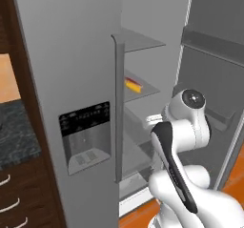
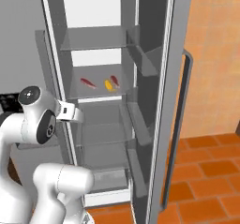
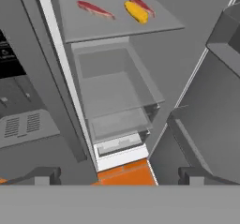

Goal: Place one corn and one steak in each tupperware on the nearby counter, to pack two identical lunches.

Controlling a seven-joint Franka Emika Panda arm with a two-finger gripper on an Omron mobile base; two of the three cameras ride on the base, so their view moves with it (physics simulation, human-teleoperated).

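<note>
Corn [image 3: 136, 11] lies on a grey fridge shelf [image 3: 140, 28], one cob, between two steaks. Right steak [image 3: 142, 3] sits just behind and beside the cob, partly covered by it; whether they touch is hard to tell. Left steak [image 3: 95, 9] lies apart, further along the same shelf. In the right base view the same three show small: left steak [image 2: 87, 82], corn [image 2: 108, 85], right steak [image 2: 114, 80]. In the left base view the closed fridge door's edge cuts the shelf, and just a yellow and red sliver [image 1: 133, 85] shows, too squeezed to tell corn from steak.

Gripper [image 3: 119, 174]: the two dark tips stand at the bottom corners of the hand view, jaws spread wide, nothing between them. It is below the food shelf and well short of it, facing the lower shelves and clear drawers [image 3: 117, 120]. Drawer contents are not readable through the grey.

Fridge: right door [image 2: 173, 101] swung open, its bins seen edge-on. Left door [image 1: 71, 79] shut, dispenser panel [image 1: 86, 136] on its face.

Bench [image 1: 16, 136]: a dark speckled corner at the left edge of the left base view, cut off by the frame, drawer handles [image 1: 9, 205] below. Orange tile floor [image 2: 201, 176] at the fridge foot.
</note>
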